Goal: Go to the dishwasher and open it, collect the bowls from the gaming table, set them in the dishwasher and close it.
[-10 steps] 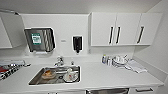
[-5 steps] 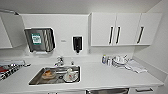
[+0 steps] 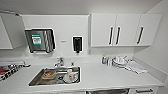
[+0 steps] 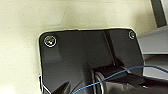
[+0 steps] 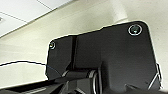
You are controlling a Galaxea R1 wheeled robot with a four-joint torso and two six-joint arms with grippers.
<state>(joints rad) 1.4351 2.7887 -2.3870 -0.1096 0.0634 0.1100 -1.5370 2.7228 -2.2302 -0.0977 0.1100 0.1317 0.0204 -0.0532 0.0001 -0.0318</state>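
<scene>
I face a white kitchen counter [image 3: 105, 77] with a steel sink [image 3: 56, 76] set into it. Just under the counter's front edge, at the lower edge of the head view, a narrow grey strip [image 3: 108, 91] shows. It looks like the top of the dishwasher, and the rest of it is cut off. In the left wrist view and the right wrist view I see my own dark plates against pale surfaces.
Dishes lie in the sink: a brownish bowl [image 3: 48, 74] and a white cup [image 3: 70, 75]. A tap [image 3: 60, 62] stands behind it. A towel dispenser [image 3: 40, 40] and black soap dispenser [image 3: 77, 44] hang on the wall. White upper cabinets [image 3: 125, 30] are at right, more dishes [image 3: 118, 61] beneath.
</scene>
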